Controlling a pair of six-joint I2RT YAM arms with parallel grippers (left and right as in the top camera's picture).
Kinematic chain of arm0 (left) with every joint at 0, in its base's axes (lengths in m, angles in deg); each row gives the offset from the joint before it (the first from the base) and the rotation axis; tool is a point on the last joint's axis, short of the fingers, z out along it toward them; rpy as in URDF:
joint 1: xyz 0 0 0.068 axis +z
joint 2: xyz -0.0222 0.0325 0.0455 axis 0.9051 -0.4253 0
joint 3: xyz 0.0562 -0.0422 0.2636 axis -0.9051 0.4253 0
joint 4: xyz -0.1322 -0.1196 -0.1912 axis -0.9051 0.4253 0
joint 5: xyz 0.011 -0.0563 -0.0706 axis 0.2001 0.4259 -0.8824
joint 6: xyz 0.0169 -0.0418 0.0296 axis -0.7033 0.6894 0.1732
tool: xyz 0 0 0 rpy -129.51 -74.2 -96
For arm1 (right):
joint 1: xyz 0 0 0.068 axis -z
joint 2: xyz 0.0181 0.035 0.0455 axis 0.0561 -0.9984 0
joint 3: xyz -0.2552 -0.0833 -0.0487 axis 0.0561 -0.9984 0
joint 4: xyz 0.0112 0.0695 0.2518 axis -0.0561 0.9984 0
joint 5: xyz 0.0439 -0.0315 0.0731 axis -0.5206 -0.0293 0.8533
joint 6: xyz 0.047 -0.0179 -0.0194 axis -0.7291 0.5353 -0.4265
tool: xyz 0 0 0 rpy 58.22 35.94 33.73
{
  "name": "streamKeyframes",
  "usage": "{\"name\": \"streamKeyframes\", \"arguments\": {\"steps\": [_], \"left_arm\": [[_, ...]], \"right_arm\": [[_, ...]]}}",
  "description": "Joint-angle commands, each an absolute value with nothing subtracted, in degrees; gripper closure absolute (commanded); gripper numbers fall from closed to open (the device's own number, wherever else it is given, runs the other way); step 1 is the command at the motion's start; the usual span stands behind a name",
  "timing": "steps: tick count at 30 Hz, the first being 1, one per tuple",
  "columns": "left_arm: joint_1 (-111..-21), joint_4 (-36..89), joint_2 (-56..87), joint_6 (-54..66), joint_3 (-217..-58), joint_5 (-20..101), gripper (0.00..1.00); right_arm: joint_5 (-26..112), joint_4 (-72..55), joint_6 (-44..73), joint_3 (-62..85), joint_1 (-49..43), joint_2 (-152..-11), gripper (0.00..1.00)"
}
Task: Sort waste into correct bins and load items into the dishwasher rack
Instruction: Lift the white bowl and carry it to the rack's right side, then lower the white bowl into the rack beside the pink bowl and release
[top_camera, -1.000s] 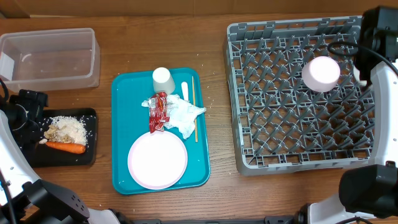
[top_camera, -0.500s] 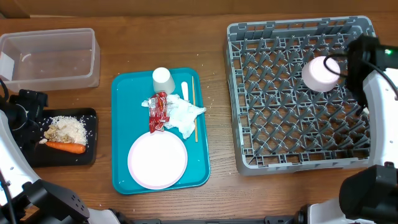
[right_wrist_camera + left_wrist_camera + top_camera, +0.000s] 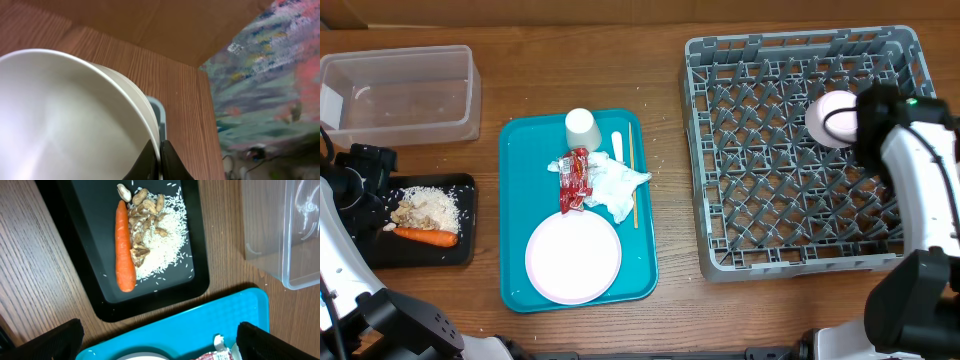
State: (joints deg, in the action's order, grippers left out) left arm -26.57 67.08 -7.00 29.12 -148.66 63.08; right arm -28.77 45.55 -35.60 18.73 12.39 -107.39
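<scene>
The right pincer (image 3: 160,159) is pinching, fully closed, the rim of a small round white bowl (image 3: 70,115), and is holding it over the far right part of the large square grey plastic dishwasher rack (image 3: 770,200). The left pincer (image 3: 159,330) is standing wide open and gripping nothing, hanging over the place where the shallow black rectangular tray (image 3: 97,255), carrying an orange carrot (image 3: 125,245) beside whitish rice (image 3: 162,240), is lying just beside the teal plastic serving tray (image 3: 200,325) on the wooden surface (image 3: 30,280). On that teal tray a round white-pink plate (image 3: 573,257), a small white cup (image 3: 581,128), a red shiny wrapper (image 3: 572,182) and a crumpled white paper napkin (image 3: 618,185) are lying.
</scene>
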Motion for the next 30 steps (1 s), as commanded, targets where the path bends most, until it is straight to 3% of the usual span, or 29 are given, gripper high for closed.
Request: {"name": "streamKeyframes", "arguments": {"steps": [1, 12, 24, 30], "left_arm": [[-26.6, 67.1, -7.2, 29.7, -148.4, 63.5, 0.00], [-26.6, 67.0, -7.2, 29.7, -148.4, 63.5, 0.00], [-26.6, 67.0, -7.2, 29.7, -148.4, 63.5, 0.00], [-26.6, 67.1, -7.2, 29.7, -148.4, 63.5, 0.00]], "right_arm": [[-30.2, 44.4, -31.1, 14.1, 8.8, -107.1, 0.96], [-30.9, 43.6, -28.9, 9.4, 3.9, -108.9, 0.96], [-42.3, 34.0, -9.6, 9.4, 5.7, -109.3, 0.96], [-43.7, 23.9, 6.1, 9.4, 6.7, -109.6, 0.96]]}}
